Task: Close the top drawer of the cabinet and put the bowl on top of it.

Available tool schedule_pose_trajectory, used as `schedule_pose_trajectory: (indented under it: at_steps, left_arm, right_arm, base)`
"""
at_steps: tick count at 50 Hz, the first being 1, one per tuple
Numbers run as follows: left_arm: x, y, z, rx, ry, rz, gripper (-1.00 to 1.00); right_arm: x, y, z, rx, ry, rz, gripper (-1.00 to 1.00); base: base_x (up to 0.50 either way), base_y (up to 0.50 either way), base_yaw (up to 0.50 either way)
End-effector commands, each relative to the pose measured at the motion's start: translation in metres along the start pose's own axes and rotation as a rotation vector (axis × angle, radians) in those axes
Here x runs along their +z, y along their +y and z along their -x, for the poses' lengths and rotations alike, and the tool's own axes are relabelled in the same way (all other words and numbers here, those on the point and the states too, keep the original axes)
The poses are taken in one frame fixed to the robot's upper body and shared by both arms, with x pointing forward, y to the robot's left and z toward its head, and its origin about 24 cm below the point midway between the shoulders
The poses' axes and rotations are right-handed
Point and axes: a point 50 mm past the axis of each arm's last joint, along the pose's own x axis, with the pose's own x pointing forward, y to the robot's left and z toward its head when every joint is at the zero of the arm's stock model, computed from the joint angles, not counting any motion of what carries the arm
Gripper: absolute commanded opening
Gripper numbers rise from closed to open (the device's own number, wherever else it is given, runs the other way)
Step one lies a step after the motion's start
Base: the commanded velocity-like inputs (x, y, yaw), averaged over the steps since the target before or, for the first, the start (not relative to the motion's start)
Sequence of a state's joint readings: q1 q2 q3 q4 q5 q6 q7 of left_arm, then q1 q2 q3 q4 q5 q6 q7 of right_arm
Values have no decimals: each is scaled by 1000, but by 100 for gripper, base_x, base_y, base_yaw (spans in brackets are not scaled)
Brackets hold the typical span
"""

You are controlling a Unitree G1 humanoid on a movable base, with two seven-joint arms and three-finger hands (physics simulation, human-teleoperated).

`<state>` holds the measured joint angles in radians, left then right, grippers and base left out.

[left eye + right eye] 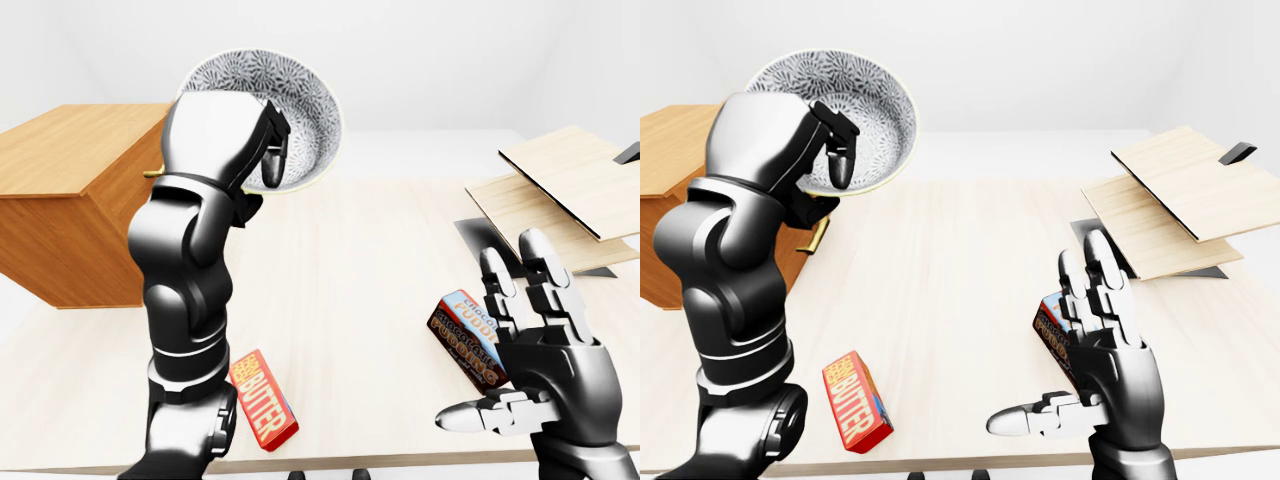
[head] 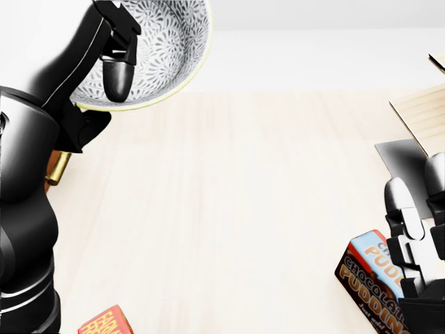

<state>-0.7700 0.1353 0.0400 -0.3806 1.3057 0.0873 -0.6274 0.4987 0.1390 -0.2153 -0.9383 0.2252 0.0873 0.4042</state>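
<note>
The left robot hand [image 1: 225, 135] holds the bowl [image 1: 300, 90] high above the tabletop [image 1: 350, 260]. It pinches the rim, with one finger [image 1: 840, 165] hooked inside the patterned wall and the palm behind. The bowl is tilted, its opening turned toward the eye views, and it hangs just right of the cabinet [image 1: 75, 160], above the level of the cabinet's flat top. A brass handle [image 1: 820, 235] peeks out under the forearm, but the arm hides the cabinet's face, so I cannot tell whether the top drawer is fully in.

The step in hand looks like the carry to the cabinet top. To do it well, the arm should swing the bowl to the left of the eye views until it sits well in from the cabinet's edge. It should roll the wrist so the bowl is level before lowering, then let go only once the base rests flat. A rim pinch can slip, so a slow, smooth move is safer.

The right robot hand [image 1: 545, 350] is spread and holds nothing, low beside the pudding box [image 1: 465, 335]
</note>
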Motion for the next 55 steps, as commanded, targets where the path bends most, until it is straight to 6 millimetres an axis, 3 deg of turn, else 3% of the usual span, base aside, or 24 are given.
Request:
schedule_pose_trajectory:
  at_steps: [1,22,36,55]
  left_arm:
    - [-9,19,-13,63,3,-34,-100]
    - [-28,31,-24,92,28,-39,-100]
    - [-80,20,-19,105,136,-4,-100]
    - [-122,27,-11,136,221,23,-100]
  right_arm:
    - [0,1,0,1,3,-2,100]
    - [-2,0,-1,0,8,-3,100]
    - [-3,1,-1,2,13,-4,100]
    - [-5,2,-1,6,25,-6,100]
  base:
    - [0,0,0]
    - [0,0,0]
    - [0,0,0]
    - [0,0,0]
